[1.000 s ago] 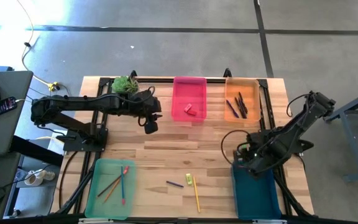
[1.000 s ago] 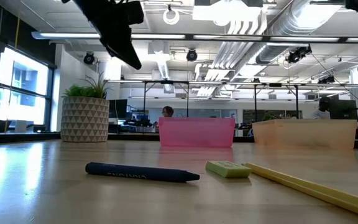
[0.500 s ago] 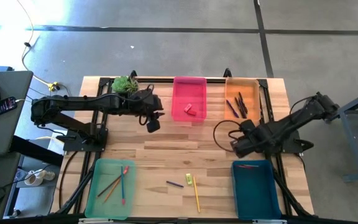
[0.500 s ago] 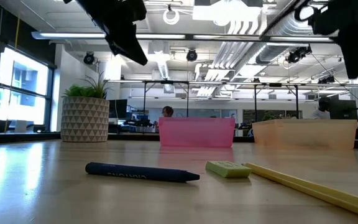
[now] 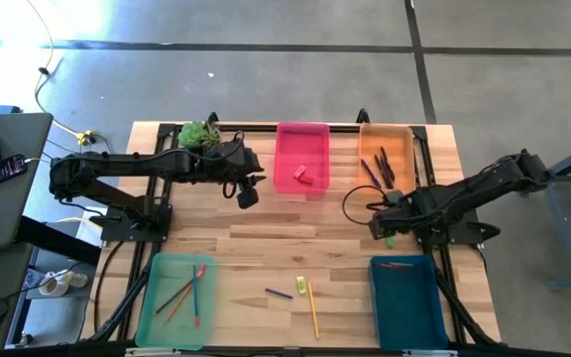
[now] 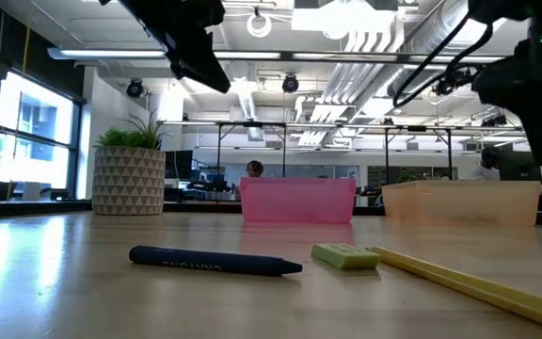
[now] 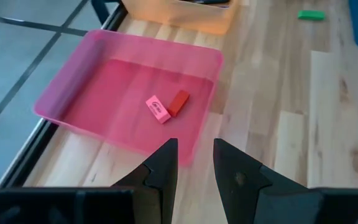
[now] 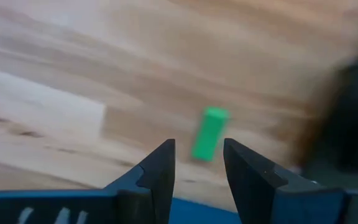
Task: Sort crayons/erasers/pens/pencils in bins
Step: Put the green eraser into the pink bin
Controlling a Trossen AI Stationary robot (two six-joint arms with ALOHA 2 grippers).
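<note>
- Spanning the whole high view, the wooden table carries four bins: the pink bin at 12 o'clock, the orange bin at 1 o'clock, the green bin at 7 o'clock and the teal bin at 5 o'clock.
- Reaching in from 9 o'clock, the left gripper hangs in the air just short of the pink bin, its fingers a small way apart with nothing between them.
- Reaching in from 3 o'clock, the right gripper hovers between the orange bin and the teal bin, fingers spread and empty, over a green eraser lying on the wood.
- A potted plant stands at 11 o'clock.
- Pencils lie in the green bin; dark pens lie in the orange bin.
- A yellow pencil, a dark blue crayon and a yellow-green eraser lie loose at 6 o'clock; the crayon's wrapper bears print too faint to read.
- A red crayon lies in the teal bin.
- A pink eraser and a red eraser touch inside the pink bin; a mark on the pink one is illegible.
</note>
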